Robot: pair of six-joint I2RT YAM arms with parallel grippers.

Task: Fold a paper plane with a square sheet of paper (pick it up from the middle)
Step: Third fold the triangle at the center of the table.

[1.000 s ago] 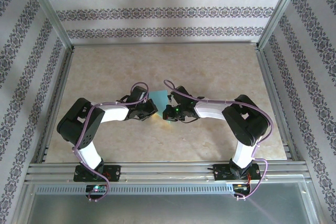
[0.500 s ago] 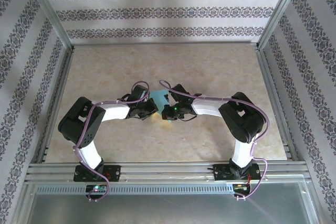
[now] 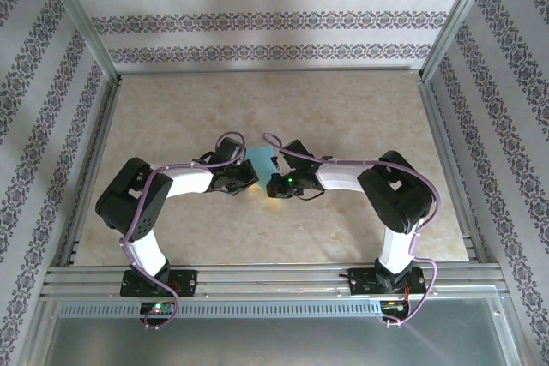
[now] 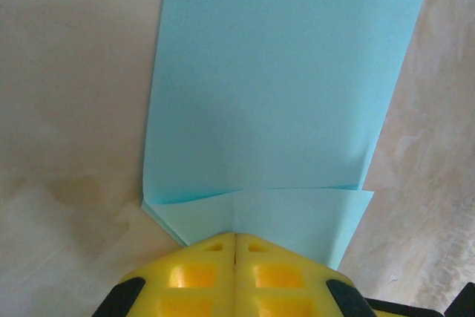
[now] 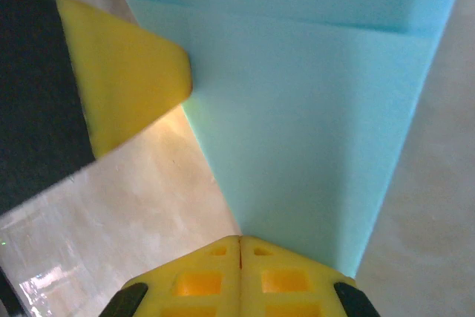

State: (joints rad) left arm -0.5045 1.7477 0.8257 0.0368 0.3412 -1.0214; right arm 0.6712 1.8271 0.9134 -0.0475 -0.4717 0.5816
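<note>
On the beige table (image 3: 343,117), I see the light-blue paper plane (image 3: 260,160), only partly folded, at mid-table between my two wrists. Its long axis runs straight ahead from both sets of tips, towards the far wall. The left gripper (image 4: 235,237) has its jaws together at the paper's near edge. The right gripper (image 5: 240,240) is likewise closed at a narrow corner. I judge both equally near. I can't tell if either truly pinches it.
</note>
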